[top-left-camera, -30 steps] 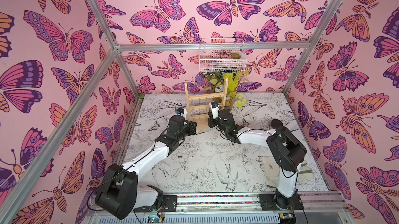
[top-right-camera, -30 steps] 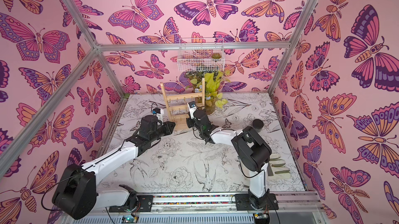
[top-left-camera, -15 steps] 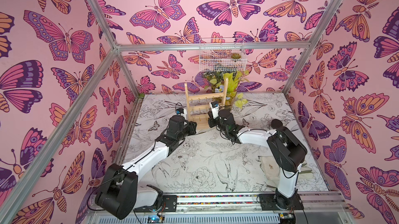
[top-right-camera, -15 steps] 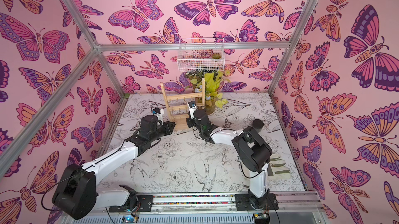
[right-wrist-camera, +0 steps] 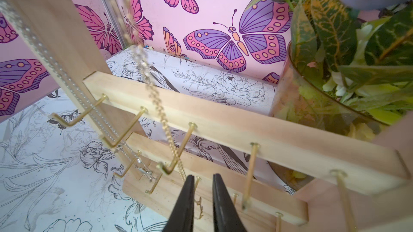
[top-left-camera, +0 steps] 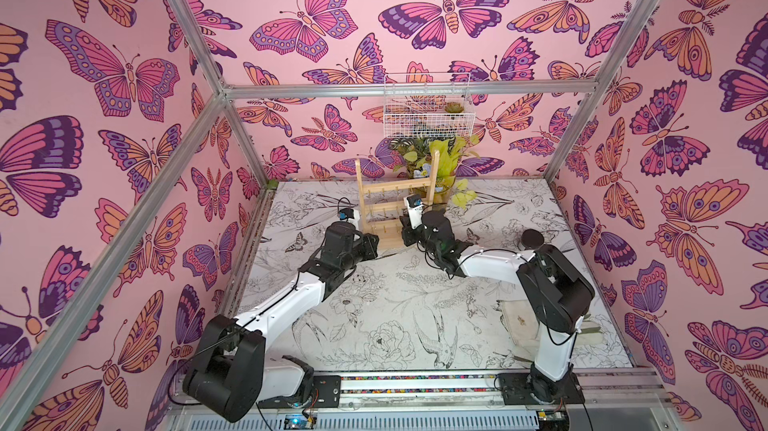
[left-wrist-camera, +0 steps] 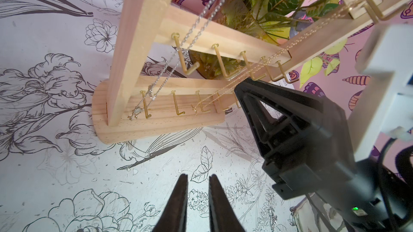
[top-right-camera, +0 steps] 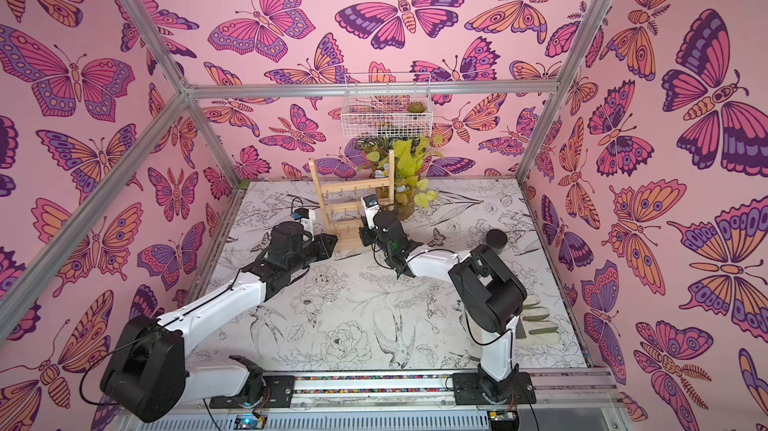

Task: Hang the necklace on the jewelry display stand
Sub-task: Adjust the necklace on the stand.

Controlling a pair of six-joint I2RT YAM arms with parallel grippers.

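The necklace (right-wrist-camera: 166,130) hangs from high on the stand (top-left-camera: 395,204); which hook holds it I cannot tell. Its gold chain runs down in front of the crossbars, and its low end dangles by the stand's bottom bar. The right gripper (right-wrist-camera: 202,176) is there, jaws slightly parted, with the chain end loose between them, not pinched. The left gripper (left-wrist-camera: 196,176) hovers low before the stand's base, jaws a slit apart and empty. A silver chain (left-wrist-camera: 134,114) hangs beside one stand post. A plant (top-left-camera: 440,159) sits behind the stand.
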